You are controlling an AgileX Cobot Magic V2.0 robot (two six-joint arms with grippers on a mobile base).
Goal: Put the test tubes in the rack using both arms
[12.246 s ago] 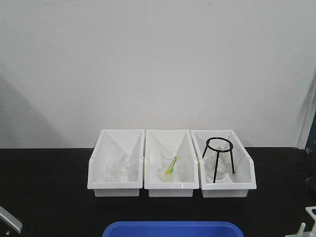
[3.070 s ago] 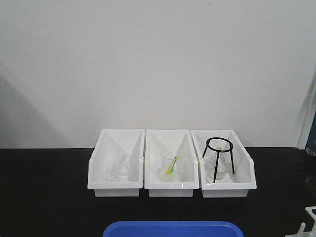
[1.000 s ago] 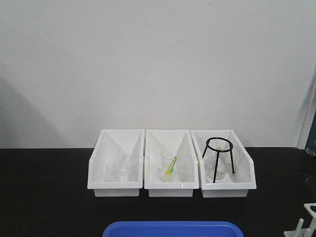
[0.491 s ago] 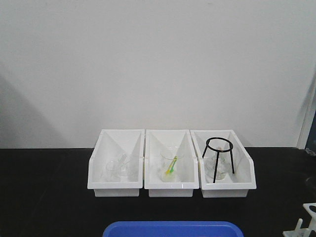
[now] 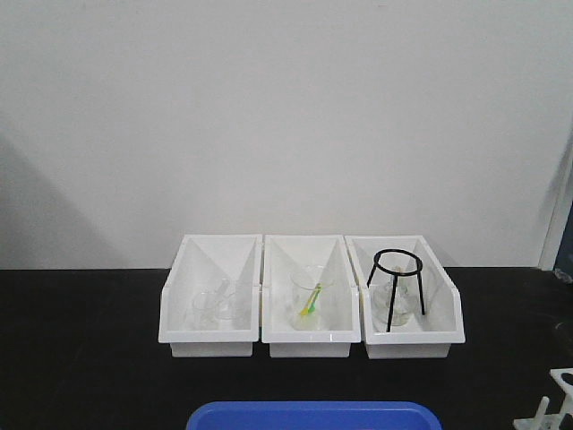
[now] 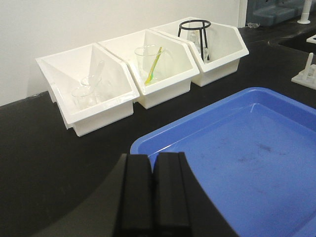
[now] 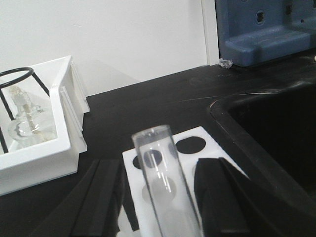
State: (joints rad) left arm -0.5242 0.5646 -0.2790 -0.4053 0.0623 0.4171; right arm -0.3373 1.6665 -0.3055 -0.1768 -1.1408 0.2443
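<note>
- Change since earlier frames: in the front view the rack [image 5: 548, 414] at the counter's near right corner sits slightly higher and further from the right edge than twelve seconds back; the grey arm part once at the near left corner is gone; bins and tray are unchanged.
- Rack: white plastic, top plate with round holes, on the black counter [image 5: 81, 358] near its right edge. In the right wrist view it [image 7: 195, 148] lies directly under the right gripper [image 7: 158, 197].
- Test tube [image 7: 165, 187]: clear glass, open mouth up, leaning slightly, standing between the two dark jaws of the right gripper and above the rack's holes. The jaws stand apart on either side of it; whether they touch the glass cannot be told, so the pincer's state is uncertain.
- Left gripper [image 6: 152, 190]: jaws pressed together, clenched on nothing, hovering over the counter just beside the near left corner of the blue tray [image 6: 276, 148].
- Blue tray: shallow, at the counter's near edge, centre.
- Three white bins along the counter's far edge: left bin [image 5: 211, 300] with small clear glassware; middle bin [image 5: 310, 300] with a beaker [image 5: 307, 300] holding a green-yellow stick; right bin [image 5: 403, 300] with a black wire tripod [image 5: 396, 282] over a small glass flask.
</note>
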